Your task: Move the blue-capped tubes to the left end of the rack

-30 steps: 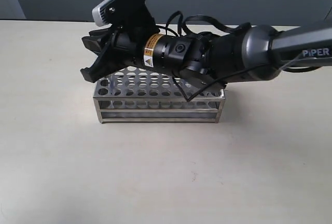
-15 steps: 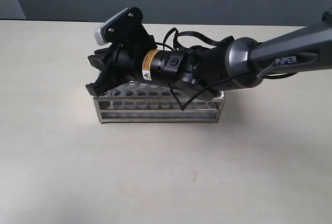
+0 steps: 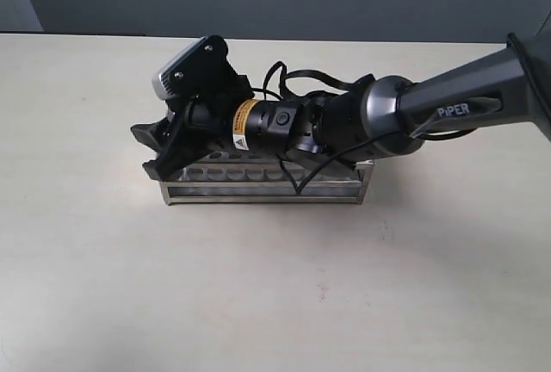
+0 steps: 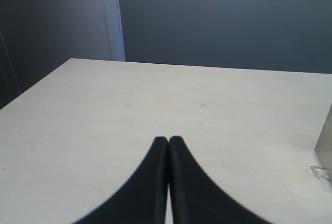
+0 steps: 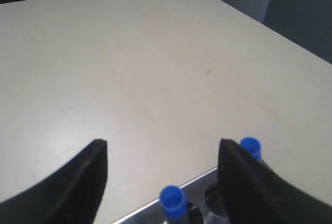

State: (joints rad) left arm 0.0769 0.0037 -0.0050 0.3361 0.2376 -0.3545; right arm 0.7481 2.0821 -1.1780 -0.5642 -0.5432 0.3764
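Poised over left end of shiny steel test-tube rack (image 3: 258, 189) w/ right gripper (image 5: 162, 149) spread wide, gripping nothing. One thin clear blue-capped tube (image 5: 171, 199) between its fingers, second blue-capped tube (image 5: 250, 148) just beside one finger. Off to the left, w/ left gripper (image 4: 167, 140) pressed together, empty, over pale table (image 4: 104, 105). Risk – clipping the second tube's cap when closing or lowering, likely tilting it or nudging rack.

Shiny steel rack (image 3: 258, 184), upright, rows of round holes, two blue-capped tubes (image 5: 171, 199) standing along one edge
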